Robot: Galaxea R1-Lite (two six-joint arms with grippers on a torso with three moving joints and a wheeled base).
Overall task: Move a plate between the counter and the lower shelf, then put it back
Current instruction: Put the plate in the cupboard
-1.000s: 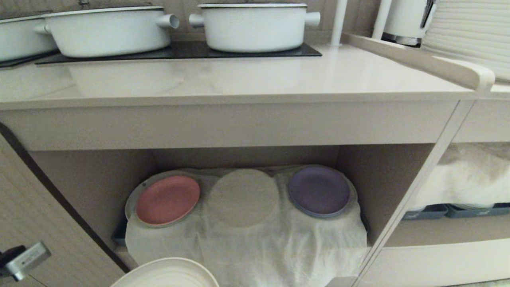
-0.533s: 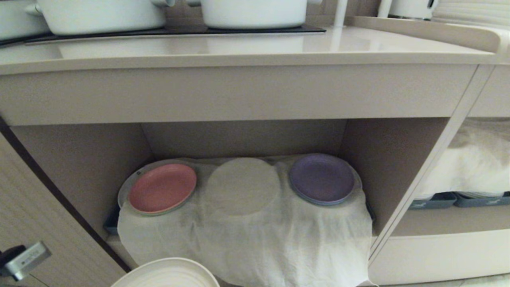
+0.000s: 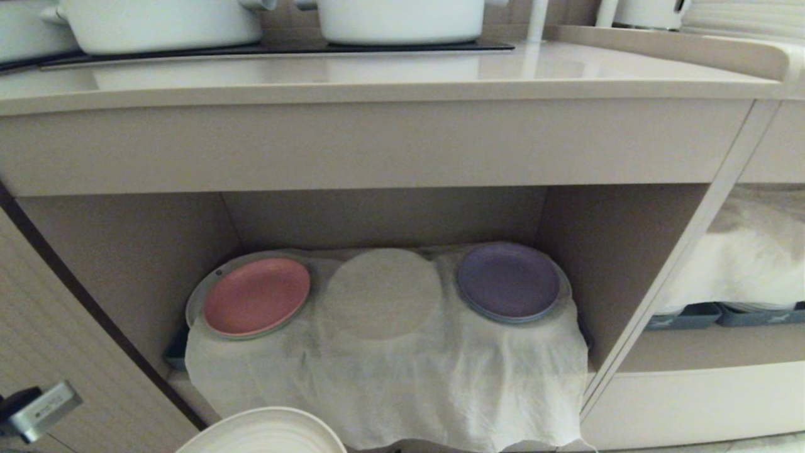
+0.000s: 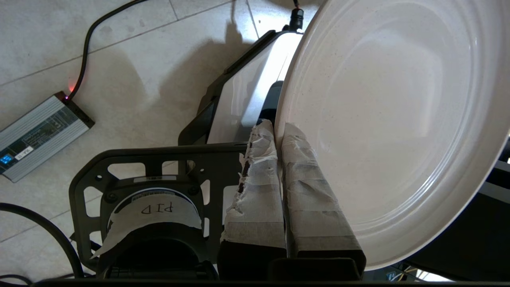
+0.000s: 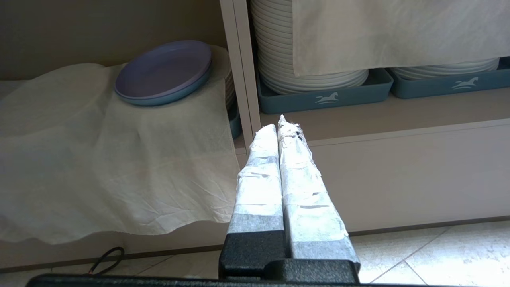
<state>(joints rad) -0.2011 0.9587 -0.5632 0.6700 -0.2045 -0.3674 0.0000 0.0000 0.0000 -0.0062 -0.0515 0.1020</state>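
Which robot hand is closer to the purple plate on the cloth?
Probably the right. The right end effector hangs shut and empty just outside the shelf, below the purple plate. The left end effector grips the cream plate over the floor.

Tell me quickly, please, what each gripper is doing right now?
Left gripper: shut on the rim of the plate.
Right gripper: shut, holding nothing.
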